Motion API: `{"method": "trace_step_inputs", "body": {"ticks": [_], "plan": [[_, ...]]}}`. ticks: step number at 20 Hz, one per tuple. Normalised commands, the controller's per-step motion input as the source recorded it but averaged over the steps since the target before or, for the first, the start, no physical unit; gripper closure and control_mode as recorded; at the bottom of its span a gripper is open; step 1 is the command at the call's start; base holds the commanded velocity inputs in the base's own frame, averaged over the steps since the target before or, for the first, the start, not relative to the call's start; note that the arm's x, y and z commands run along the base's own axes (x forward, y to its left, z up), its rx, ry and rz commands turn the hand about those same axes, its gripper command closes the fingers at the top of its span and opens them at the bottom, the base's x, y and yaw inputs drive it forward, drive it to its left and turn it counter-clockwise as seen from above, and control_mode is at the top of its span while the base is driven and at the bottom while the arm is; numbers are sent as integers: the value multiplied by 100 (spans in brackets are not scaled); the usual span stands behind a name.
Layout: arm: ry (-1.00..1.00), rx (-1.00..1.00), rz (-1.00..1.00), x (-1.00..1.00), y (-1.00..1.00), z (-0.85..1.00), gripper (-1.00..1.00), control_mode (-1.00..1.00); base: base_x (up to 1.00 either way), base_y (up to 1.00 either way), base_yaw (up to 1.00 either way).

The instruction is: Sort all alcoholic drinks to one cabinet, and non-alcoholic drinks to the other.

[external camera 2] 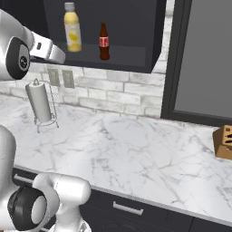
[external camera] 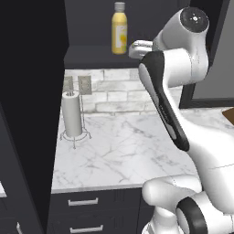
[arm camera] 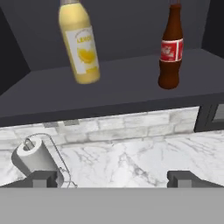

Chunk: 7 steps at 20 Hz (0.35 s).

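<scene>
The fingers (arm camera: 43, 178) stand wide apart, gripping nothing, just in front of the open cabinet (external camera 2: 131, 54). On its shelf stand the yellow juice bottle (arm camera: 81, 43) and, well to its right, the small brown bottle (arm camera: 171, 49).

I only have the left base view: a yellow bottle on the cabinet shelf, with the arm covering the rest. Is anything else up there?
Observer: Yes. A small dark brown bottle with a red label stands to the right of the yellow juice bottle, apart from it, on the same shelf.
Operator: Is the end effector holding anything?
Observer: No. In the hand view the end effector is open and empty, facing the shelf.
</scene>
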Motion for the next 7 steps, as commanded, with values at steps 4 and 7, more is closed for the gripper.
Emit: {"method": "trace_step_inputs", "body": {"ticks": [4,7], "plan": [[0,0,0,-69,-15,0,-100,-100,0,0,0],[0,0,0,-61,-16,0,-100,-100,0,0,0]]}}
